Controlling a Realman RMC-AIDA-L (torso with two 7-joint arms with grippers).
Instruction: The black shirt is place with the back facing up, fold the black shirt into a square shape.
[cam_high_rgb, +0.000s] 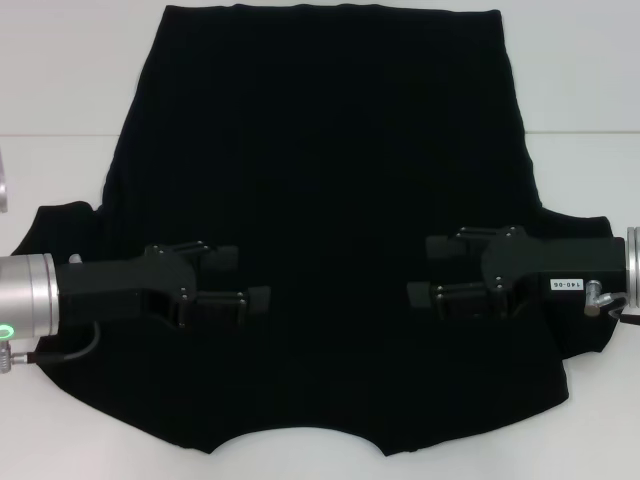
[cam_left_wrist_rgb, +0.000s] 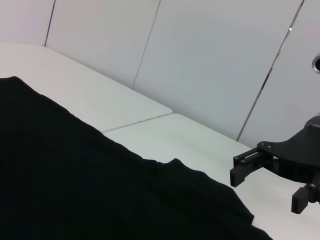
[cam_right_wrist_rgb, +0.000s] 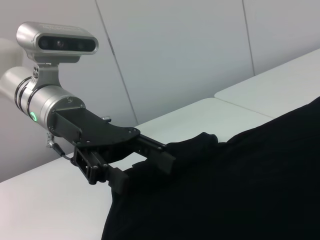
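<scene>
The black shirt (cam_high_rgb: 320, 200) is being kept spread flat on the white worktop (cam_high_rgb: 60, 70). Left hand (cam_high_rgb: 243, 277) and right hand (cam_high_rgb: 432, 270) are being held open above it, nothing gripped.

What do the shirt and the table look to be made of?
The shirt looks like soft matte knit fabric, likely cotton: it lies limp, with small rumples at its edges and no shine. The table looks like a smooth white laminate or painted board with a faint sheen, and a thin seam runs across it. The exact material is unclear. Both grippers, left and right, hover open above the shirt.
</scene>
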